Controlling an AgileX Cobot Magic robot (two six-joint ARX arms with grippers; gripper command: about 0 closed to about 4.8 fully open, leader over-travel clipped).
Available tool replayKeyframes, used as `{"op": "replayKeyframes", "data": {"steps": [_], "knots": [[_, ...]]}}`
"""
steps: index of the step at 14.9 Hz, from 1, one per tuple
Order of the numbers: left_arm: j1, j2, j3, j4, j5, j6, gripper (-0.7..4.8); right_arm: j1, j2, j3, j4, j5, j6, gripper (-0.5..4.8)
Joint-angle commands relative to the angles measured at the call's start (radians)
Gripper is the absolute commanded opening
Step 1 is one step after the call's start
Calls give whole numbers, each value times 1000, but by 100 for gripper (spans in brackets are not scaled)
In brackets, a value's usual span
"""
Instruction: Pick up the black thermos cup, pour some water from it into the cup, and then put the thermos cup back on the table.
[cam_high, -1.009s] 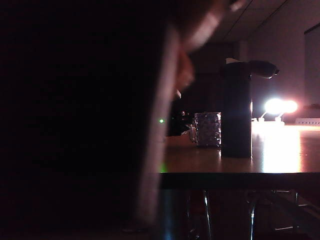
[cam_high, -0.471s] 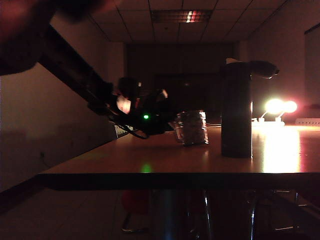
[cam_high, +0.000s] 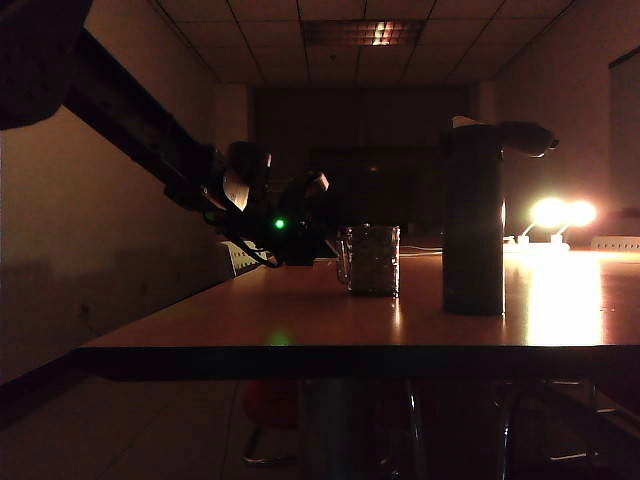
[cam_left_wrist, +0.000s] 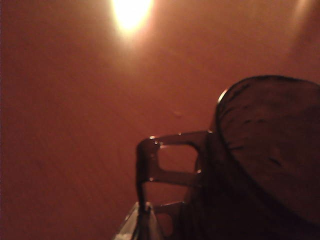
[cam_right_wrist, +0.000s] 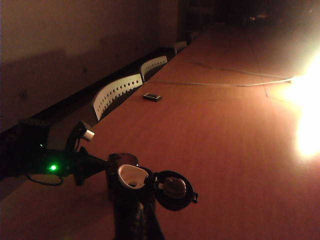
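Observation:
The cup (cam_high: 372, 260), a dimpled glass with a handle, stands on the table (cam_high: 300, 320) to the left of the black thermos cup (cam_high: 473, 225). My left gripper (cam_high: 338, 258) reaches in from the upper left. In the left wrist view the left gripper (cam_left_wrist: 142, 225) is shut on the cup's handle (cam_left_wrist: 150, 170), with the cup's dark bowl (cam_left_wrist: 265, 160) beside it. The black thermos cup (cam_right_wrist: 131, 200) stands upright with its lid (cam_right_wrist: 172, 189) flipped open sideways. My right gripper (cam_right_wrist: 140, 225) is held well above the table, dark and shut, out of sight in the exterior view.
Bright lamps (cam_high: 560, 212) glare on the tabletop at the far right. White chairs (cam_right_wrist: 120, 90) line the table's left side. A small dark object (cam_right_wrist: 151, 97) and a thin cable (cam_right_wrist: 225, 82) lie further along. The table's thick front edge (cam_high: 350, 360) is near the camera.
The left arm has swung away from the exterior camera. The cup has slid left, away from the thermos, tilting midway and now upright. The thermos has not moved.

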Motion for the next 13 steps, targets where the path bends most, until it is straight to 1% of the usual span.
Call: {"op": "replayKeyframes", "data": {"steps": [1,2,5,10,13], "knots": [[1,-24,3,-77,13,60,-6,-1,1,4,26,-7,-3,-1],[1,-31,3,-101,14,60,-6,-1,0,4,26,-7,-3,-1],[1,-69,3,-227,16,71,-6,0,1,4,26,-7,-3,-1],[1,-91,3,-469,30,153,-6,-1,0,4,26,-24,-2,-1],[2,-113,3,-533,29,166,-6,-1,0,4,27,-25,-2,-1]]}}
